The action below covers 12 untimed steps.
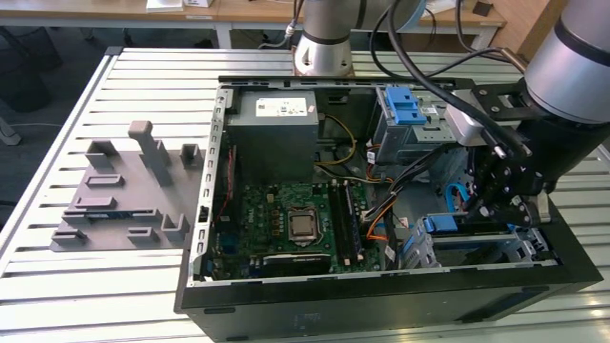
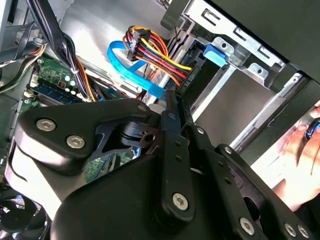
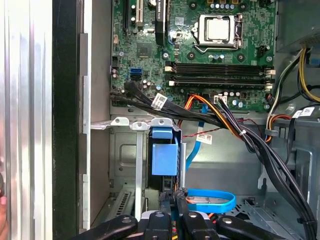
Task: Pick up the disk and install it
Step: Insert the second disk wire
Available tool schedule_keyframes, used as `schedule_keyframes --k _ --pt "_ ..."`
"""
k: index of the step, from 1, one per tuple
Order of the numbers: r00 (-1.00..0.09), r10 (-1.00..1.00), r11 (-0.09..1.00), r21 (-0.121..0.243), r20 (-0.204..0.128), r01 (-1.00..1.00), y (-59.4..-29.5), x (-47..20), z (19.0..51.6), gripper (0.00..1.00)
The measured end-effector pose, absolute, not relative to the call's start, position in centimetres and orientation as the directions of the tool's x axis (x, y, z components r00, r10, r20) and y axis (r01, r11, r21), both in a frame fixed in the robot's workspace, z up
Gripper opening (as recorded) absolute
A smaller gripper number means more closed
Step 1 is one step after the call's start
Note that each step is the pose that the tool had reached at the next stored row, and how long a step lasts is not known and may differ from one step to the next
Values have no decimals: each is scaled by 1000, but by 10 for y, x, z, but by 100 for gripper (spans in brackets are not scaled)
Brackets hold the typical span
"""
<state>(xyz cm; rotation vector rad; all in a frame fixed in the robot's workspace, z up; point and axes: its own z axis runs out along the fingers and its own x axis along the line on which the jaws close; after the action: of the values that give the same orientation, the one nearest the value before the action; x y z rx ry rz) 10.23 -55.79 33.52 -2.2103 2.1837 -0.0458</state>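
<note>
Finds the disk (image 1: 448, 224) standing on edge in the drive cage (image 1: 529, 246) at the corner of the open computer case (image 1: 381, 300), toward the exterior view's right. Puts the gripper (image 1: 488, 211) directly over it, reaching down from the arm into that corner, right at the disk's blue carrier end. Cannot tell whether the jaws clamp the disk or merely rest against it.

Lays the disk's long axis across the exterior view, left to right, along the case's near wall, with the blue carrier end turned toward the motherboard (image 1: 286, 214) and the rest running into the cage.

Looks, in the first wrist view, straight down the slot: the disk (image 3: 164, 159) end-on, a blue carrier face framed by the cage's metal (image 3: 125, 155), the gripper (image 3: 172, 197) just before it, the motherboard (image 3: 200, 50) beyond.

Adds, in the second wrist view, a blue data cable (image 2: 130, 70) and a bundle of coloured power wires (image 2: 155, 50) looping beside the cage, plus a person's hand (image 2: 300, 150) at the case's outer side.

Leaves, in the exterior view, a grey fixture (image 1: 124, 193) well apart on the slatted table (image 1: 96, 286).
</note>
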Motion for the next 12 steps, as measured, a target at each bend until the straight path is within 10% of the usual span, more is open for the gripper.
schedule_keyframes --k 12 --pt "12 -1000 -12 -45 -3 -999 -558 102 334 16"
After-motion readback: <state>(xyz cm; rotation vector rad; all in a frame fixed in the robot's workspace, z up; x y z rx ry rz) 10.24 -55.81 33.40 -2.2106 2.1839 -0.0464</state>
